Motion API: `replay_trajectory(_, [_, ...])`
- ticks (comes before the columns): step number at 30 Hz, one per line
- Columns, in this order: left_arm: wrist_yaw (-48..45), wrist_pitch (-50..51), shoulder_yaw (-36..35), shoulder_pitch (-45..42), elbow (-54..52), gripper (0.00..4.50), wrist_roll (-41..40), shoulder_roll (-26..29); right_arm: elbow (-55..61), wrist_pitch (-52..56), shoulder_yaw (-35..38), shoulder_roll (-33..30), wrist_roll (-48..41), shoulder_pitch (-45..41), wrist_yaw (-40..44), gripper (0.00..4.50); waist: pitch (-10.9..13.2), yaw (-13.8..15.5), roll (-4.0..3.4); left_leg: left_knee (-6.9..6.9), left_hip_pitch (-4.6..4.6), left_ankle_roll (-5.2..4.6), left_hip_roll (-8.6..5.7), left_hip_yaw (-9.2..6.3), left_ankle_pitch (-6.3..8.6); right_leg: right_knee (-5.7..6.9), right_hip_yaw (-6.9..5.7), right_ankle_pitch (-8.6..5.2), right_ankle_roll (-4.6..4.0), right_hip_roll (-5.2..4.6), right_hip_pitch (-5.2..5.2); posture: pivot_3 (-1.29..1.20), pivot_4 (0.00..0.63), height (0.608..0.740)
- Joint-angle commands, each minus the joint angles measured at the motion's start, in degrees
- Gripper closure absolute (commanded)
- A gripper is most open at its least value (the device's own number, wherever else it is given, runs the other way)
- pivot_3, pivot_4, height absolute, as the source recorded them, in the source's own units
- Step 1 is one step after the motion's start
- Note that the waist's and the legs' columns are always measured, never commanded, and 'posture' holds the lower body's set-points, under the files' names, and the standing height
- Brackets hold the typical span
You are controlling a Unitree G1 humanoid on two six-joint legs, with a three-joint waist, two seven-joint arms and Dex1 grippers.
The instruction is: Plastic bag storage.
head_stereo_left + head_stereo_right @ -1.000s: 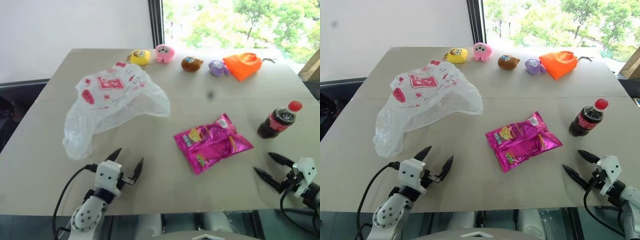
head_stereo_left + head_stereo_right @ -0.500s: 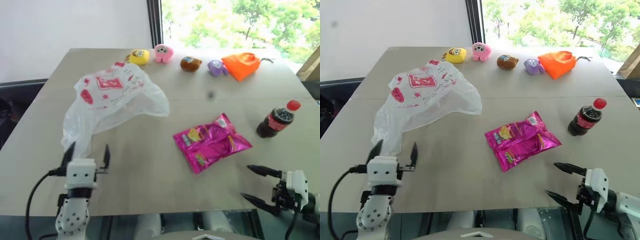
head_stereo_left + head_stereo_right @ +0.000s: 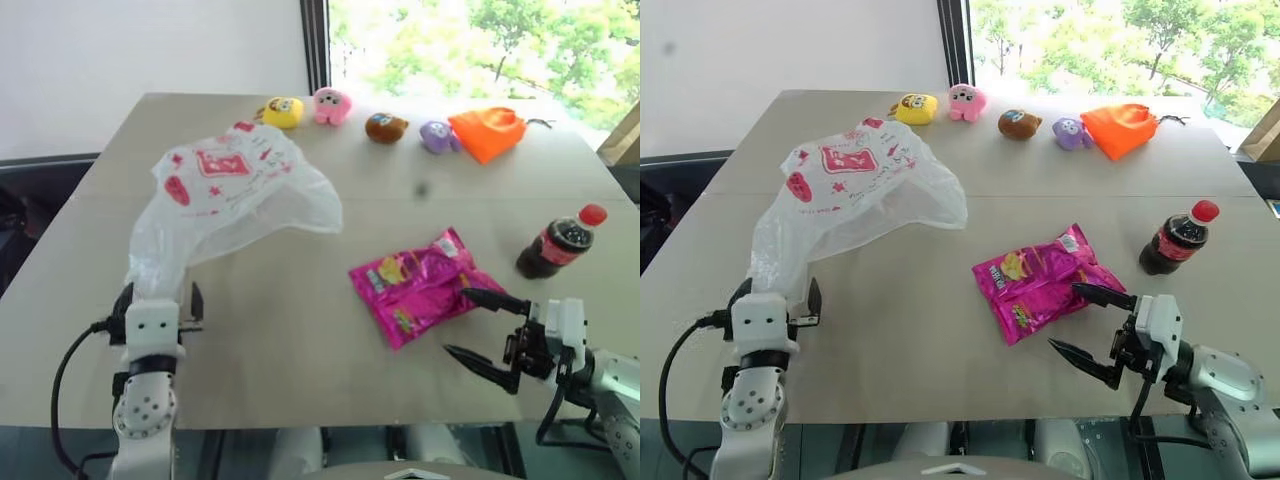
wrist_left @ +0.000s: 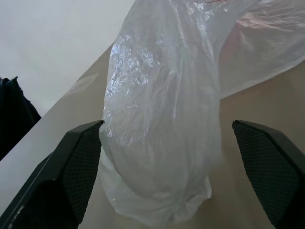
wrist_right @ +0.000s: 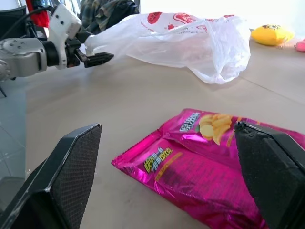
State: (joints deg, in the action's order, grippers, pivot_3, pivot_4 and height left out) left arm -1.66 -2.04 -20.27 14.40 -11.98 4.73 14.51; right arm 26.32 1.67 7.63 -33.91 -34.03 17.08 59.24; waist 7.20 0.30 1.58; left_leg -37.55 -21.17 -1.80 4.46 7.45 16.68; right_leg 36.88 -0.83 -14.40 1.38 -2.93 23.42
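Reaching comes first: the left gripper (image 3: 156,297), jaws wide and empty, sits at the plastic bag's (image 3: 232,195) near end on the surface. Next it should pinch that end. Right gripper (image 3: 1081,321) waits open by the snack packet (image 3: 1045,280).

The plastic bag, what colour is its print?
Red print on the plastic bag, clearest in the left eye view.

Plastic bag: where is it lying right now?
In the head views the plastic bag lies on the table's left half, its near end between the open left gripper's fingers, left of the magenta snack packet.
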Motion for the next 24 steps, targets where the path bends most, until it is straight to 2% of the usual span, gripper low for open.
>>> replay_trajectory(1, [-0.41, 0.2, -1.28, -1.51, 0.51, 0.52, -1.41, 1.36, 2.08, -0.38, 0.12, 0.52, -0.51, 0.35, -0.73, 0.0, 0.0, 0.06, 0.0, -0.01, 0.0, 0.0, -0.01, 0.01, 0.0, 0.0, 0.01, 0.0, 0.0, -0.01, 0.0, 0.0, 0.15, 0.74])
replay_trajectory(3, [-0.58, 0.06, -1.39, -2.44, 1.11, 1.27, -1.9, 1.91, 2.11, -0.56, 0.19, 0.87, -0.04, 0.53, -1.16, 0.0, 0.0, 0.1, 0.0, -0.01, 0.0, 0.0, -0.01, 0.01, 0.0, 0.01, 0.01, 0.0, 0.01, -0.01, 0.0, 0.0, 0.15, 0.74])
replay_trajectory(9, [-1.86, 0.08, -0.73, -3.59, -0.84, 4.24, -3.66, 2.5, 0.14, -1.88, 2.0, 2.1, 2.15, -1.23, -4.5, 0.0, 0.0, 0.17, 0.0, -0.02, 0.03, 0.02, -0.01, 0.03, -0.01, 0.09, 0.01, 0.01, 0.01, -0.01, 0.0, 0.0, 0.15, 0.74])
replay_trajectory(10, [-2.54, 0.25, -0.28, -3.87, -1.58, 4.44, -4.65, 2.31, -1.32, -3.62, 2.51, 2.45, 4.04, -2.5, -5.44, 0.0, 0.0, 0.17, 0.0, -0.03, 0.03, 0.03, -0.01, 0.03, -0.02, 0.09, 0.01, 0.01, 0.01, -0.01, 0.0, 0.0, 0.15, 0.74])
replay_trajectory(13, [-5.56, 1.55, 1.94, -4.67, -4.59, 4.44, -8.28, 1.64, -5.38, -6.9, 3.24, 0.44, 10.78, -5.33, -7.1, 0.0, 0.01, 0.28, -0.01, -0.19, -0.01, 0.03, -0.01, 0.05, -0.02, 0.14, 0.01, 0.01, 0.01, -0.01, 0.0, 0.0, 0.15, 0.74])
replay_trajectory(17, [-7.41, 4.82, 3.78, -6.12, -8.72, 4.44, -10.96, 1.29, -13.73, -20.34, 2.97, -5.26, 21.84, -7.3, -4.59, 0.0, 0.01, 0.53, -0.03, -0.58, -0.2, 0.06, -0.03, 0.1, -0.04, 0.23, -0.04, 0.01, 0.01, 0.0, -0.01, 0.0, 0.15, 0.74])
replay_trajectory(21, [-6.57, 7.38, 3.36, -7.83, -10.34, 4.44, -11.94, 1.22, -22.63, -32.1, 2.43, -9.24, 32.0, -10.5, -7.93, 0.0, 0.02, 0.32, -0.05, -0.78, -0.34, 0.16, 0.01, 0.1, -0.1, 0.33, -0.11, 0.01, 0.02, 0.08, 0.01, 0.0, 0.15, 0.74])
replay_trajectory(24, [-6.9, 8.36, 3.34, -8.4, -11.47, 4.44, -13.94, 0.65, -26.25, -36.7, 1.57, -10.23, 36.72, -12.31, -10.72, 0.0, 0.03, 0.2, -0.05, -0.82, -0.26, 0.2, 0.02, 0.13, -0.12, 0.51, -0.05, 0.0, 0.02, 0.09, 0.01, 0.0, 0.15, 0.74])
